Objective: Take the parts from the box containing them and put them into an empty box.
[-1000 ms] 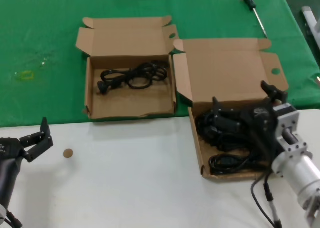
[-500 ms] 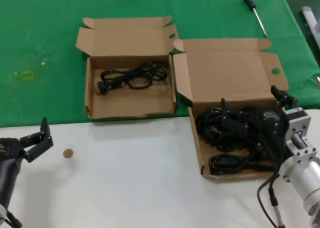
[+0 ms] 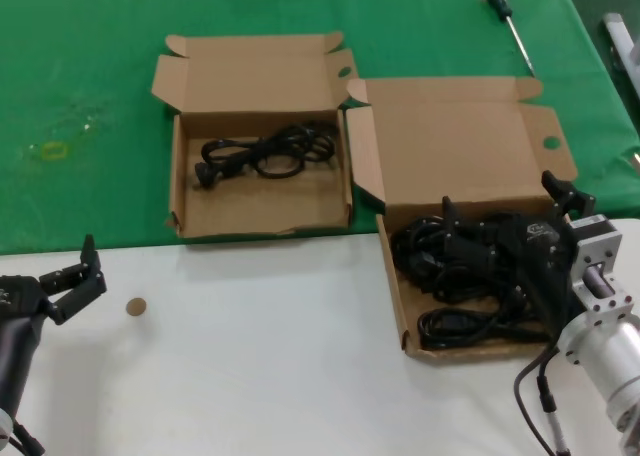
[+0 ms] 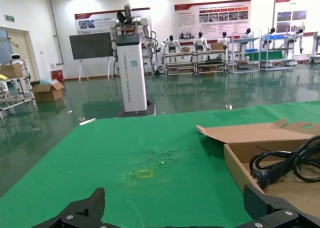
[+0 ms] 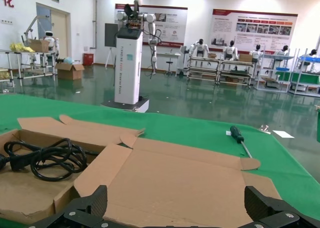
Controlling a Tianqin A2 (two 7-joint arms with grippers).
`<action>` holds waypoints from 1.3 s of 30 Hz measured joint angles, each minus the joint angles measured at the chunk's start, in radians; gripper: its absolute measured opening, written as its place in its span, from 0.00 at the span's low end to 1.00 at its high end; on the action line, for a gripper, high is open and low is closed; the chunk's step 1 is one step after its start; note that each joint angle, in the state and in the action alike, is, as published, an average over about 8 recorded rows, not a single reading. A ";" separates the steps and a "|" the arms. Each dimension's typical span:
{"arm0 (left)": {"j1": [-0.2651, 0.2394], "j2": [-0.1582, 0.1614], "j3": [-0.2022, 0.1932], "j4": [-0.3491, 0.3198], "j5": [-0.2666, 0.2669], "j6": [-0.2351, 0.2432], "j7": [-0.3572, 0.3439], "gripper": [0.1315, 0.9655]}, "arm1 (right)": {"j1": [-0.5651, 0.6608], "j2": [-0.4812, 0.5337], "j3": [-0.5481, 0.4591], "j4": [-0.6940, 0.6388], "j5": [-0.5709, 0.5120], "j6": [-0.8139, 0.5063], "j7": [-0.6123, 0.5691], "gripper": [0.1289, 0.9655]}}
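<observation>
cables (image 3: 460, 266), heaped in larger box (image 3: 455, 146); one bundle (image 3: 265, 154) in smaller box (image 3: 255, 201). right gripper (image 3: 505, 231) low over heap, spread wide, held still, pointing forward. left gripper (image 3: 75, 274) parked near-left, spread.

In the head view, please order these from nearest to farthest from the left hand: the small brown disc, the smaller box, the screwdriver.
From the left hand:
1. Small brown disc, on the white surface just beside it.
2. Smaller box, ahead on the green cloth.
3. Screwdriver, at the far right corner of the cloth.
</observation>
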 joint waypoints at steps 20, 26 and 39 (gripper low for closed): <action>0.000 0.000 0.000 0.000 0.000 0.000 0.000 1.00 | 0.000 0.000 0.000 0.000 0.000 0.000 0.000 1.00; 0.000 0.000 0.000 0.000 0.000 0.000 0.000 1.00 | 0.000 0.000 0.000 0.000 0.000 0.000 0.000 1.00; 0.000 0.000 0.000 0.000 0.000 0.000 0.000 1.00 | 0.000 0.000 0.000 0.000 0.000 0.000 0.000 1.00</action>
